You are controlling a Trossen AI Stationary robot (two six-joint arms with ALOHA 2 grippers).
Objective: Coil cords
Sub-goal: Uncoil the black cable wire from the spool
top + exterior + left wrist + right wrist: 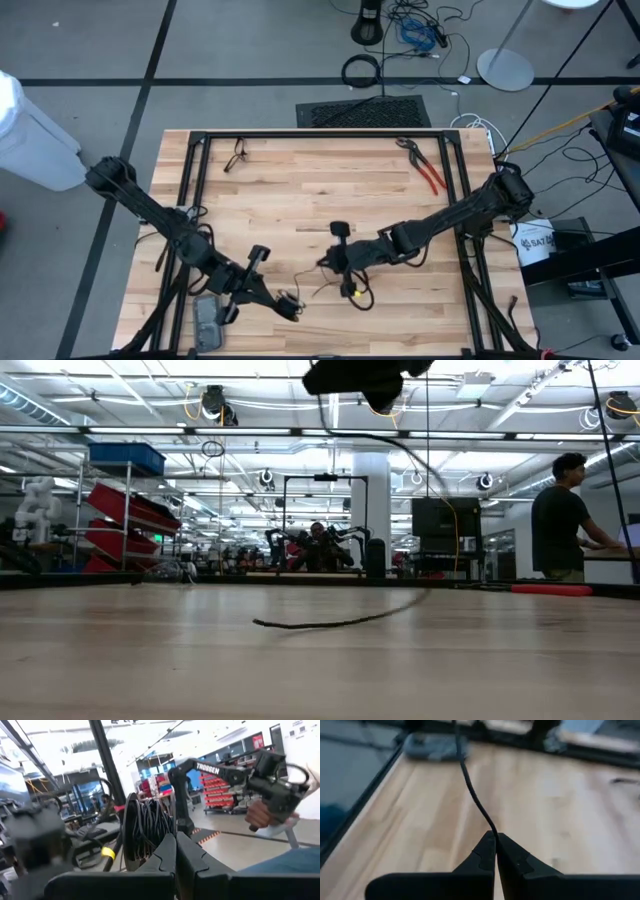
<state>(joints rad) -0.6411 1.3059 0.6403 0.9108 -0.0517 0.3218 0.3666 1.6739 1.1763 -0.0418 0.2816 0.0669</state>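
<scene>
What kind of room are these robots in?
Probably a robot workshop or lab. Beyond the wooden table stand more robot arms, shelves of red bins, and a person at a desk.

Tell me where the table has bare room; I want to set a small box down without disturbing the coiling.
The widest bare patch lies mid-table, between the small dark clip and the red-handled pliers. It is crowded along the near edge: the left gripper, right gripper, cord and grey block sit there.
</scene>
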